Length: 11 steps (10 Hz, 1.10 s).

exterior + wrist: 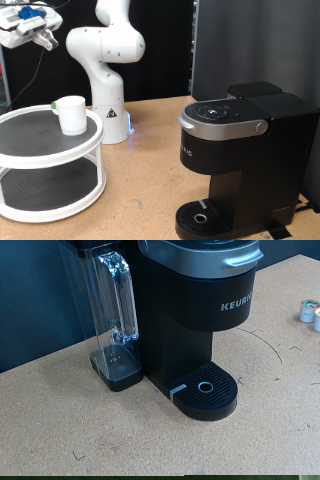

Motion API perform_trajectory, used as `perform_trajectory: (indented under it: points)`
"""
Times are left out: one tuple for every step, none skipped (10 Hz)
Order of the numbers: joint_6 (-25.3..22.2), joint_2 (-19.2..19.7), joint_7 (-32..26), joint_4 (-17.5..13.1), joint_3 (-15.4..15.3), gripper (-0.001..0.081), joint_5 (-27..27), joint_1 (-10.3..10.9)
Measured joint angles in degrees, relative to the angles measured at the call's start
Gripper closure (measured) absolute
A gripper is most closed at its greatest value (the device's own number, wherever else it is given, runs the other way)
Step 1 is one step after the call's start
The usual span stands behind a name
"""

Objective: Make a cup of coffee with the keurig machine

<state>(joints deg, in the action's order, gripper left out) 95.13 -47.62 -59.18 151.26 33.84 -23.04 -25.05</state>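
Because its lid is down and its round drip base bare, your boxy black keurig machine (240, 160) on the wooden table (140, 190) looks unloaded. You have the small white cylindrical cup (71, 114) parked on the white two-tier round stand (50, 165); its contents are hidden. Your gripper (45, 40) hangs high, holding nothing, and I cannot tell its spread.
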Motion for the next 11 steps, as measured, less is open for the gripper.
perform_trajectory:
  points:
    - [0.0, 0.0, 0.0, 0.0, 0.2, 0.0802, 0.3, -0.1]
    - [0.0, -0.1, 0.0, 0.0, 0.3, 0.0802, 0.5, -0.3]
    - [-0.6, -0.1, -0.5, 0.0, 0.4, 0.0802, 0.6, -0.3]
    - [-1.0, -0.1, -1.0, 0.0, 0.7, 0.0802, 0.7, -0.3]
    - [-0.9, -0.1, -0.9, 0.0, 0.7, 0.0802, 0.7, -0.3]
    - [-0.7, -0.1, -0.7, 0.3, 0.6, 0.0802, 0.7, -0.3]
    - [-0.3, 0.0, -0.3, 0.8, 0.2, 0.0802, 1.0, -0.3]
    - [0.7, 0.0, -0.1, 1.7, -0.3, 0.0802, 1.6, -0.3]
    - [2.0, 0.1, -0.1, 2.8, -1.1, 0.0802, 2.9, -0.3]
    - [3.5, 0.1, -0.1, 3.9, -1.8, 0.0802, 4.3, -0.3]
    - [5.1, 0.2, -0.1, 5.0, -2.4, 0.0802, 5.2, -0.3]
